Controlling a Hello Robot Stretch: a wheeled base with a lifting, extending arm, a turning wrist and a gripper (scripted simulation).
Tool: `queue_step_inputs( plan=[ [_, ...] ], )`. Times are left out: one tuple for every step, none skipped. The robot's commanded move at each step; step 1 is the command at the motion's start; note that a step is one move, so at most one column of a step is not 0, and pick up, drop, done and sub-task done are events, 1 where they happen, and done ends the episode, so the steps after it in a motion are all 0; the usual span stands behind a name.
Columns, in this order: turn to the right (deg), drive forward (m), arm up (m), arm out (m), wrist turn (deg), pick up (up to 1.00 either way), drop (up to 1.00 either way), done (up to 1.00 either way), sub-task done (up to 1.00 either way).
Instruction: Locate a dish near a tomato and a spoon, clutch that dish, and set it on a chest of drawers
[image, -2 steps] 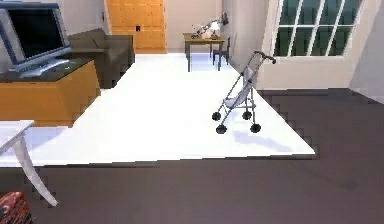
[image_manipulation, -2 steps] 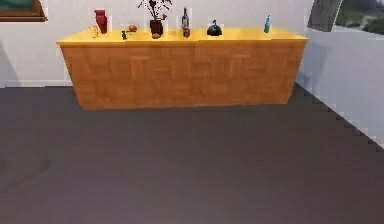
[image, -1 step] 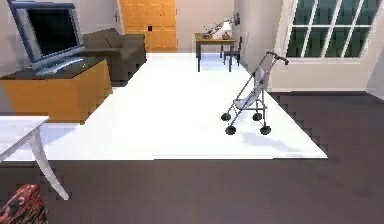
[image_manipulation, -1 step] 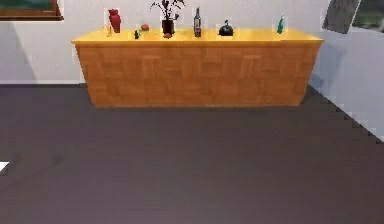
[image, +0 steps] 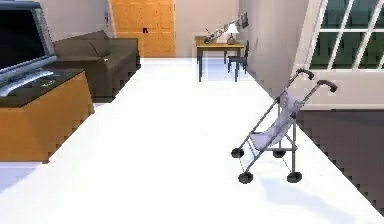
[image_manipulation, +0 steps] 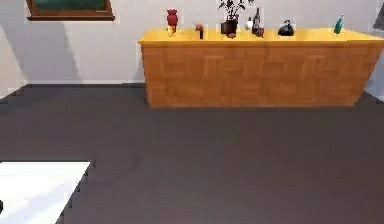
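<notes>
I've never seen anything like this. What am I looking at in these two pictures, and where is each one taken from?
Both come from cameras on one wheeled robot in a simulated house; it has a single arm with a two-finger gripper. The forward view looks ahead and slightly down: a television on a wooden stand, a dark sofa, an orange door, a small desk and a folding stroller on the white floor. The arm side view looks out to the side where the arm reaches: a long wooden cabinet against the wall, carrying a red vase, a potted plant, a dark teapot-like thing and a green bottle.
</notes>
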Motion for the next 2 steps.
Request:
queue_step_inputs(
  plan=[
    [-36.0, 0.0, 0.0, 0.0, 0.0, 0.0, 0.0, 0.0, 0.0],
    [0.0, 0.55, 0.0, 0.0, 0.0, 0.0, 0.0, 0.0, 0.0]
  ],
)
